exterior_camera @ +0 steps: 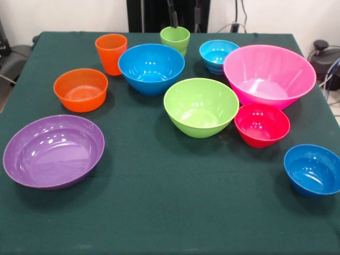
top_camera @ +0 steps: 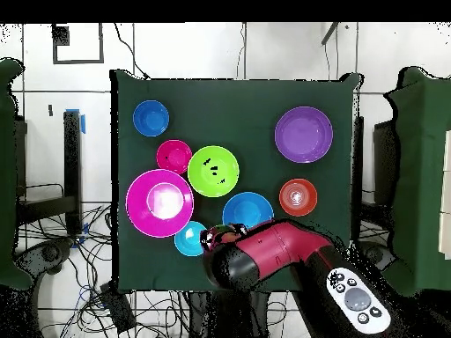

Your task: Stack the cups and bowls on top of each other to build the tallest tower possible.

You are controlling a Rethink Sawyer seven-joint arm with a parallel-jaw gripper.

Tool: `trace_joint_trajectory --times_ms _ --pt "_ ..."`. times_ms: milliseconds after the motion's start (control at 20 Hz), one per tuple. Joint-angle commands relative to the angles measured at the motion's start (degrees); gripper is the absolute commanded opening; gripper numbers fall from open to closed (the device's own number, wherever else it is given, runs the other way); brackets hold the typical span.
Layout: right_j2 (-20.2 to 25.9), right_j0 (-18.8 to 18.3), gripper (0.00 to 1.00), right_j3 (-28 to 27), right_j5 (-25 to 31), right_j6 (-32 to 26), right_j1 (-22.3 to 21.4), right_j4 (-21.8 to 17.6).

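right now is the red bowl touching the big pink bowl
Cannot tell. In the front view the red bowl overlaps the pink bowl with no gap showing; overhead their rims also meet, without plain contact.

Lighting was even and fairly bright, from overhead. Small white glare spots sat inside the glossy bowls, clearest in the purple bowl (exterior_camera: 53, 151), the large blue bowl (exterior_camera: 151, 68) and the pink bowl (exterior_camera: 269, 75). Soft, short shadows lay on the cloth (exterior_camera: 159, 202) beside each bowl. Front view was in focus across the table. In the overhead view the pink bowl's centre was washed out.
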Motion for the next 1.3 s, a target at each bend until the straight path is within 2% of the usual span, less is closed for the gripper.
trace_joint_trajectory --times_ms 50,400,550,750,950,1300 --pt "-8.56 6.90 1.00 -0.74 -1.31 10.48 -2.76 -1.75" --pt "-10.13 7.85 1.00 -1.14 -1.25 7.79 -2.68 0.55" --pt "-9.40 6.88 1.00 -2.99 1.67 4.82 -2.32 2.17" --pt "-7.76 4.81 1.00 -7.16 6.40 0.08 -0.93 4.17" --pt "-6.98 3.33 1.00 -11.19 8.76 -3.67 2.15 4.11" --pt "-5.49 2.11 1.00 -21.03 16.25 -9.93 7.46 3.46"
